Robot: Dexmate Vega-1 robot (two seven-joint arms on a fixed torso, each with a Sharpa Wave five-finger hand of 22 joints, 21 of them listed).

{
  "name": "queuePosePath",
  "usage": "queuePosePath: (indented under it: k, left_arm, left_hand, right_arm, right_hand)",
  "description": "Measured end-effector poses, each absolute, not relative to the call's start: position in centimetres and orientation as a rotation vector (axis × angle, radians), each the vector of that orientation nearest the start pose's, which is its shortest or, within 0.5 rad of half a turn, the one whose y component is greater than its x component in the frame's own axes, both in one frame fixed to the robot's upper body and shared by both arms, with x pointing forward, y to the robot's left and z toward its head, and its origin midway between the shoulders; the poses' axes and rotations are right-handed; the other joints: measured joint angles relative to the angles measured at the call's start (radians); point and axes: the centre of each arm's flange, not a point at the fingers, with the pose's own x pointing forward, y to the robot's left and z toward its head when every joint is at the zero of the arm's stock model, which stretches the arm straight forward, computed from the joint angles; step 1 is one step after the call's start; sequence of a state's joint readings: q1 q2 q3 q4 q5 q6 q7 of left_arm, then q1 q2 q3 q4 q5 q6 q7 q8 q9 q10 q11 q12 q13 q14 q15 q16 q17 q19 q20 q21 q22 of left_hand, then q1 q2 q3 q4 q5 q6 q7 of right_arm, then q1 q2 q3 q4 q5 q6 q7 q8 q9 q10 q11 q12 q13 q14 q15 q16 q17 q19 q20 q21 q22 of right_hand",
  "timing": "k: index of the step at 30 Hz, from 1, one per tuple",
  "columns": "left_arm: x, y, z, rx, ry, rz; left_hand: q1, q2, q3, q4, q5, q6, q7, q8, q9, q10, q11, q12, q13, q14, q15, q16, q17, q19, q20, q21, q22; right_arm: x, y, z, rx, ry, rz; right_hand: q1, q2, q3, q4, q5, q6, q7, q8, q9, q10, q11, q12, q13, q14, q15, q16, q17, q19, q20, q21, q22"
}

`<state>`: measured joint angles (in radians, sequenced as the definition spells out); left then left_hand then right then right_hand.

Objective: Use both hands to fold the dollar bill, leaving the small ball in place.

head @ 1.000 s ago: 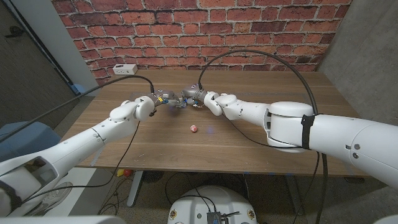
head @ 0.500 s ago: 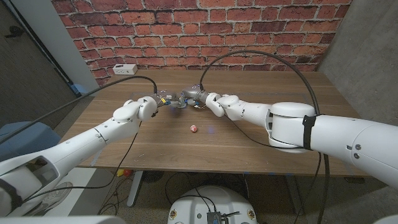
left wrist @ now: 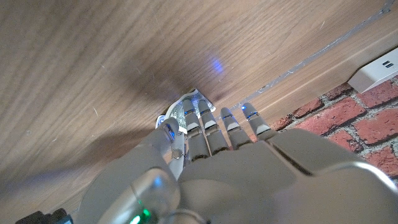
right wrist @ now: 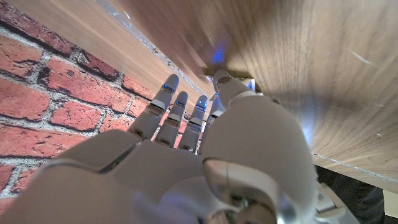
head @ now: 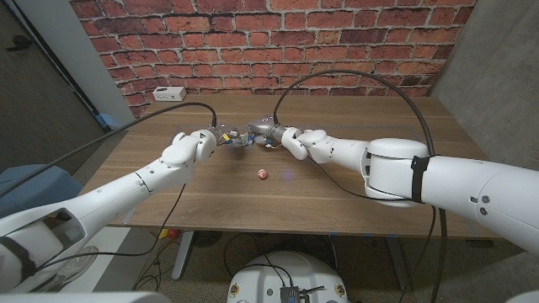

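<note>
Left hand (left wrist: 211, 155) pinches dollar bill (left wrist: 186, 109).

1. A wooden counter (head: 354, 189) stands against a red brick wall (head: 278, 38).
2. A white power strip (head: 169, 93) lies at the counter's far left edge, by the wall.
3. A grey wall panel (head: 505, 59) stands to the right.

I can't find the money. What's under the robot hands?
Under the left robot hand a crumpled bit of the dollar bill peeks out at the fingertips. The rest is covered. The right robot hand hides whatever lies beneath it.
</note>
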<state>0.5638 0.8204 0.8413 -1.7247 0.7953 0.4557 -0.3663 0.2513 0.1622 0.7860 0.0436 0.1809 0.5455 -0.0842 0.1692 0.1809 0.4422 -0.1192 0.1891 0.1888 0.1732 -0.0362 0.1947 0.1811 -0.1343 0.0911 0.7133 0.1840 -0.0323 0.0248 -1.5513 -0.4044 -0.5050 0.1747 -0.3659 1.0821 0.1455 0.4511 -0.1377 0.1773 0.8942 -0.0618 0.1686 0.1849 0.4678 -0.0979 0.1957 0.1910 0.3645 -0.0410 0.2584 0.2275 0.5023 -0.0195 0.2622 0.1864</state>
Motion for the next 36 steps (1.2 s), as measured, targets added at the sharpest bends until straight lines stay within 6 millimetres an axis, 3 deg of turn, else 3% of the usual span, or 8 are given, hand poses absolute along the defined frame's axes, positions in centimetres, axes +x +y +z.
queuePosePath:
  k: [10, 15, 21, 23, 25, 27, 31, 36]
  left_arm:
    - [63.5, 22.9, 1.6, 1.788, -0.215, 0.011]
    - [63.6, 22.8, 1.6, 1.788, -0.205, 0.008]
    - [63.6, 22.4, 1.6, 1.793, -0.194, 0.0]
    - [63.6, 22.2, 1.7, 1.794, -0.194, -0.002]
    - [63.7, 22.2, 1.7, 1.796, -0.193, -0.004]
    - [63.7, 22.0, 1.7, 1.798, -0.194, -0.006]
    - [63.7, 22.0, 1.7, 1.803, -0.196, -0.009]
    - [63.8, 21.3, 1.9, 1.808, -0.204, -0.014]
  left_hand:
    - [0.0, 0.0, 0.004, 0.004, 0.0, -0.02, -0.005, -0.001, -0.002, -0.012, -0.001, -0.001, 0.0, 0.0, 0.0, 0.0, -0.005, -0.005, 0.005, 0.0, 0.0]
    - [-0.009, -0.004, 0.013, 0.004, 0.0, -0.048, -0.012, -0.004, -0.002, -0.032, 0.001, -0.001, 0.0, 0.0, 0.0, -0.008, -0.005, -0.005, 0.005, 0.0, 0.0]
    - [-0.01, -0.003, 0.017, 0.001, 0.0, -0.055, -0.008, -0.005, -0.001, -0.039, -0.003, -0.001, 0.0, 0.0, 0.0, -0.008, -0.009, -0.005, 0.005, 0.0, 0.0]
    - [-0.01, -0.003, 0.021, -0.004, 0.0, -0.055, -0.008, -0.005, -0.001, -0.039, -0.003, -0.001, 0.0, 0.0, 0.0, -0.008, -0.009, -0.005, 0.005, 0.0, 0.0]
    - [-0.01, -0.003, 0.021, -0.004, 0.0, -0.055, -0.008, -0.004, -0.001, -0.039, -0.003, -0.001, 0.0, 0.0, 0.0, -0.008, -0.009, -0.005, 0.005, 0.0, 0.0]
    - [-0.01, -0.003, 0.021, -0.004, 0.0, -0.055, -0.008, 0.001, -0.002, -0.039, -0.003, -0.001, 0.0, 0.0, 0.0, -0.008, -0.009, -0.005, 0.006, 0.0, 0.0]
    - [-0.01, -0.003, 0.021, -0.004, 0.0, -0.055, -0.008, 0.001, -0.002, -0.039, -0.003, -0.001, -0.001, 0.0, 0.0, -0.008, -0.006, -0.001, 0.009, 0.0, 0.0]
    - [-0.01, -0.003, 0.025, 0.0, 0.0, -0.055, -0.008, 0.001, -0.002, -0.039, -0.003, -0.001, -0.003, 0.0, 0.0, -0.008, -0.006, -0.001, 0.009, 0.0, 0.0]
  right_arm:
    - [71.3, 2.0, 1.0, -1.788, -0.916, 0.247]
    - [71.2, 1.4, 1.4, -1.756, -0.942, 0.24]
    - [71.1, 0.4, 2.3, -1.707, -0.984, 0.222]
    - [70.9, 0.2, 2.5, -1.687, -1.004, 0.217]
    - [71.0, -0.3, 2.8, -1.681, -1.006, 0.21]
    - [70.9, -0.4, 2.9, -1.665, -1.024, 0.209]
    - [71.0, -0.9, 3.1, -1.665, -1.019, 0.203]
    - [70.6, -0.4, 2.8, -1.667, -1.045, 0.253]
  right_hand:
    - [-0.057, 0.001, 0.006, 0.02, 0.0, -0.19, -0.017, -0.003, 0.002, -0.027, 0.034, -0.007, 0.002, 0.013, -0.003, -0.015, -0.005, 0.003, 0.015, 0.0, 0.0]
    - [-0.086, -0.007, 0.01, 0.024, 0.0, -0.307, -0.033, -0.003, 0.001, -0.044, 0.032, -0.007, 0.002, 0.016, -0.005, -0.019, -0.005, 0.007, 0.018, 0.0, 0.0]
    - [-0.105, -0.008, 0.029, 0.012, 0.002, -0.439, -0.045, -0.003, 0.001, -0.074, 0.037, -0.011, 0.002, 0.016, -0.005, -0.026, -0.009, 0.0, 0.025, -0.004, 0.0]
    - [-0.089, 0.009, 0.057, -0.006, 0.01, -0.439, -0.053, 0.006, 0.001, -0.077, 0.034, -0.011, 0.002, 0.016, -0.005, -0.033, -0.009, 0.0, 0.025, -0.004, 0.0]
    - [-0.063, 0.034, 0.096, -0.022, 0.02, -0.413, -0.078, 0.02, 0.0, -0.077, 0.034, -0.011, 0.002, 0.016, -0.005, -0.037, -0.009, -0.007, 0.019, -0.009, 0.0]
    - [-0.047, 0.05, 0.132, -0.023, 0.027, -0.358, -0.089, 0.036, -0.003, -0.081, 0.03, -0.007, 0.002, 0.016, -0.005, -0.037, -0.006, -0.015, 0.01, -0.011, 0.0]
    - [-0.048, 0.05, 0.163, 0.006, 0.027, -0.246, -0.092, 0.058, -0.004, -0.075, 0.02, -0.003, 0.002, 0.0, -0.002, -0.037, 0.012, -0.034, 0.005, -0.012, 0.002]
    - [-0.085, 0.066, 0.153, 0.052, 0.027, -0.203, -0.103, 0.046, -0.004, -0.119, 0.005, -0.01, 0.002, -0.072, 0.0, -0.037, 0.04, -0.091, 0.0, -0.03, 0.004]
